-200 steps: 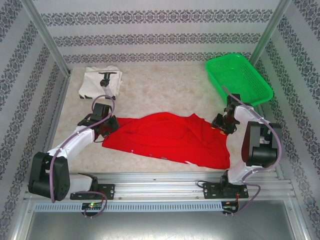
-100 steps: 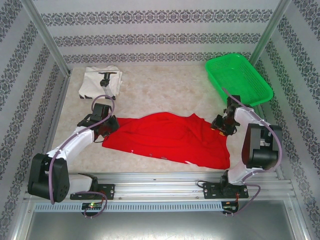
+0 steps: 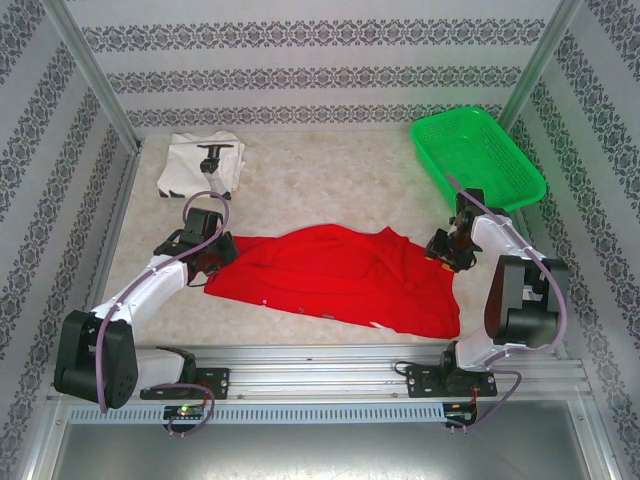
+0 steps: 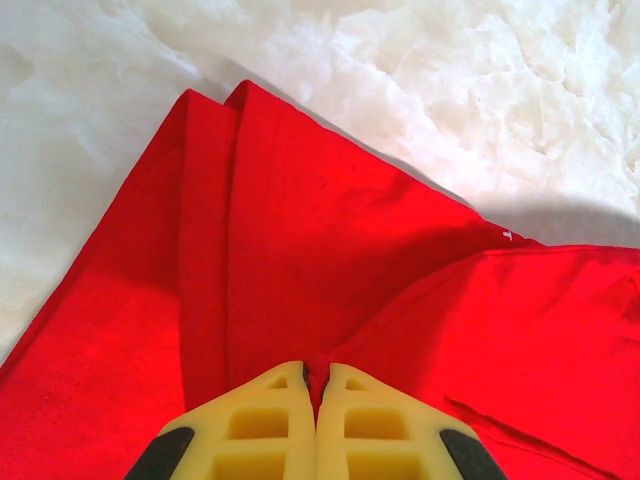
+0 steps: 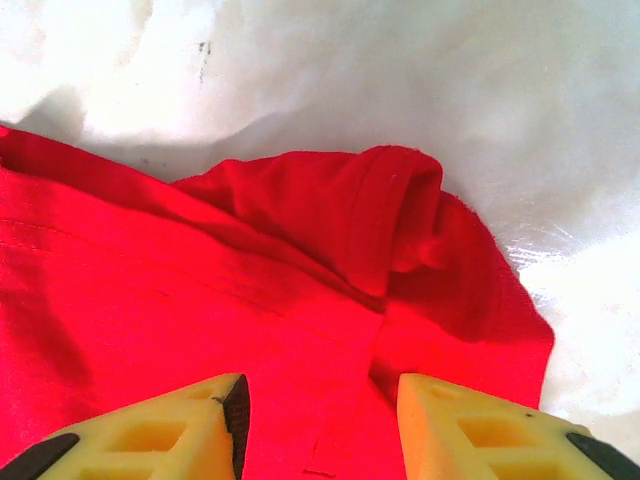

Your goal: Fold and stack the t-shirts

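Lying outside green basket (image 3: pixel 480 155): red t-shirt (image 3: pixel 340 275)

A pale marbled table (image 3: pixel 340 180) carries a red shirt (image 3: pixel 340 275) spread near the front, a folded white shirt (image 3: pixel 190 165) far left, and a green basket (image 3: pixel 478 150) far right.

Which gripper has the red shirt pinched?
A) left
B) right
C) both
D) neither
A: in the left wrist view, the left gripper is shut with a fold of the red shirt caught between its fingers. The right gripper has its fingers apart over the cloth and grips nothing.
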